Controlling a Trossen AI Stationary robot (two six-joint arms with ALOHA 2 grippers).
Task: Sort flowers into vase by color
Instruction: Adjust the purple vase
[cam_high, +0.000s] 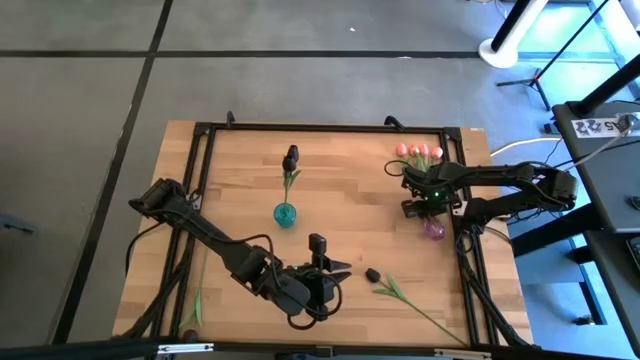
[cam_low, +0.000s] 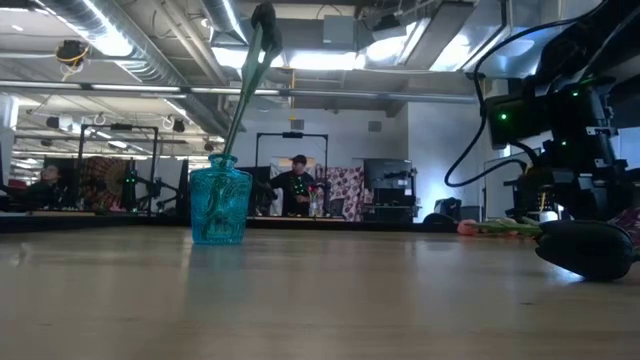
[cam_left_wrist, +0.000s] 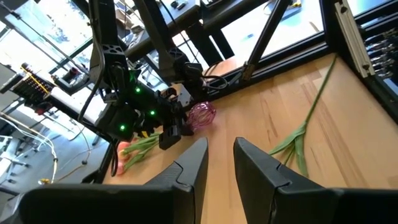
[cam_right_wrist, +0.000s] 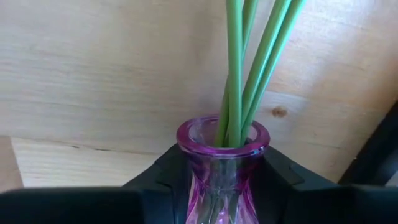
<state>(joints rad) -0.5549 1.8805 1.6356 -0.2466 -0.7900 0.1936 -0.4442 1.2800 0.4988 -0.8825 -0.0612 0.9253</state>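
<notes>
Left arm reaching from the table's left edge toward the front middle, elbow bent, left gripper (cam_high: 328, 268) held well above the wood with its two dark fingers (cam_left_wrist: 186, 171) parted, nothing between them. Right arm stretching in from the right edge, wrist turned down, right gripper (cam_high: 432, 222) closing its fingers (cam_right_wrist: 165, 171) on both sides of the purple vase (cam_right_wrist: 222, 163).

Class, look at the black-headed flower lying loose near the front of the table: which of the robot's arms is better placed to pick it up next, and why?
Probably the left. The left gripper is open, empty and close to the black flower. The right gripper is farther back, shut on the purple vase holding the pink flowers.
</notes>
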